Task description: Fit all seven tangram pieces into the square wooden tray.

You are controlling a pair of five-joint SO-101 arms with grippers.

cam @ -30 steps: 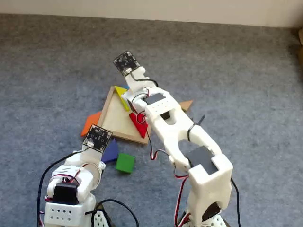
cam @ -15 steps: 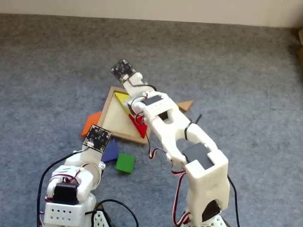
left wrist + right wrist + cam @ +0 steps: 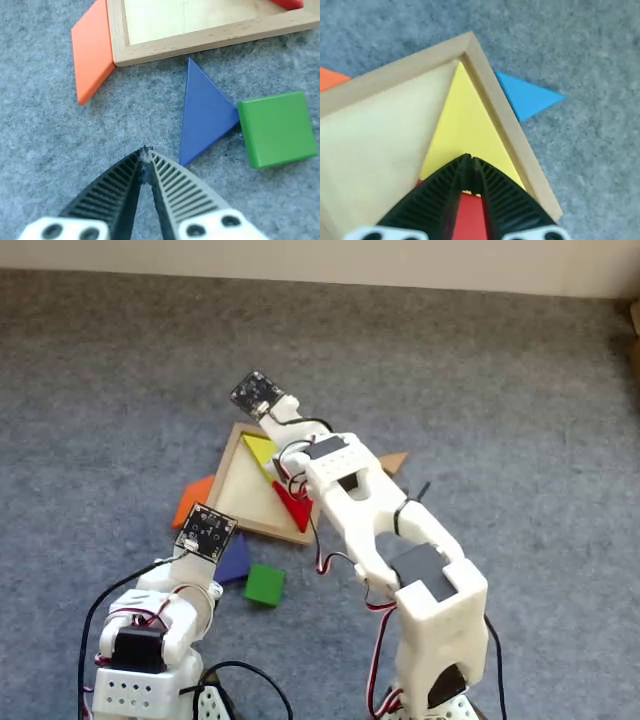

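Observation:
The square wooden tray point(image 3: 232, 502) lies on the grey carpet. A yellow triangle point(image 3: 465, 125) sits in its far corner against the rim, and a red triangle point(image 3: 296, 506) lies beside it inside the tray. My right gripper point(image 3: 469, 158) is shut, with its tips over the yellow triangle's edge near the red piece. My left gripper point(image 3: 145, 150) is shut and holds nothing, low over the carpet just short of the blue triangle point(image 3: 202, 112). A green square point(image 3: 276, 127) touches the blue triangle. An orange parallelogram point(image 3: 92, 50) lies against the tray's outer rim point(image 3: 200, 40).
A light blue triangle point(image 3: 526, 95) lies on the carpet just outside the tray's far corner. A tan piece point(image 3: 394, 462) shows beside the right arm. Carpet surrounds the tray on all sides.
The right arm's wrist has swung left over the tray's far corner. The yellow triangle has shifted from the rim to lie inside the corner. The left arm has not moved.

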